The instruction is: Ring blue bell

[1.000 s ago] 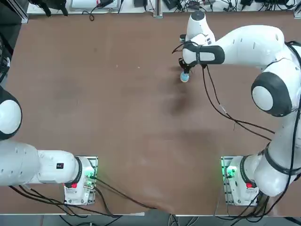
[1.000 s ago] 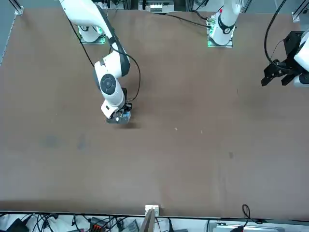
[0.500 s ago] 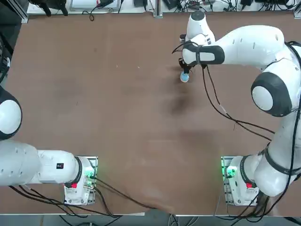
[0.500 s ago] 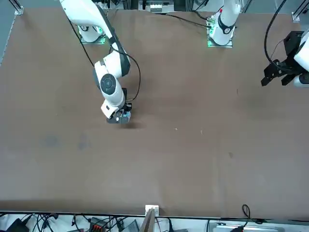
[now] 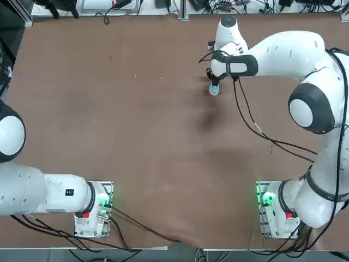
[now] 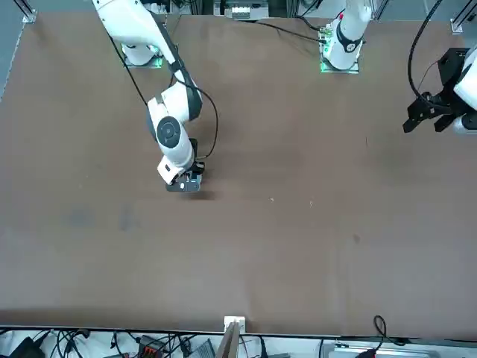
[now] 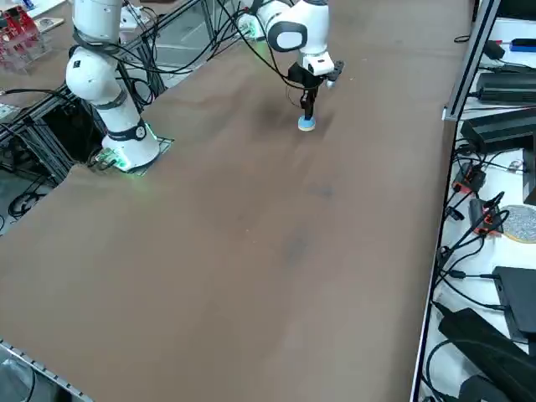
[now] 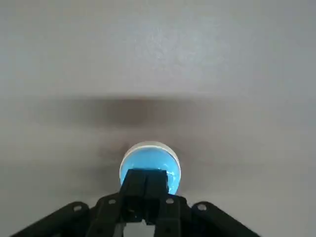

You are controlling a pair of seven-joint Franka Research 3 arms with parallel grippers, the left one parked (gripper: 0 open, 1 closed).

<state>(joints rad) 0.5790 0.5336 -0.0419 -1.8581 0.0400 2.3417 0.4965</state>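
The blue bell (image 8: 149, 163) is a small light-blue dome with a whitish rim, standing on the brown table. In the wrist view my right gripper (image 8: 145, 185) is shut, its two black fingertips pressed together over the dome's top. From overhead the bell (image 5: 214, 90) sits in the far right part of the table, just under the gripper (image 5: 214, 83). In the side view the fingers come straight down onto the bell (image 7: 306, 125). The front view shows the gripper (image 6: 188, 181) low over the table, hiding most of the bell.
The brown table (image 5: 136, 120) stretches wide around the bell. Black cables (image 5: 256, 128) hang from my right arm over the table behind the bell. Cables and equipment line the far edge (image 5: 163, 6).
The right arm's wrist has shifted slightly, bringing the shut fingertips closer over the bell. The bell stays in place.
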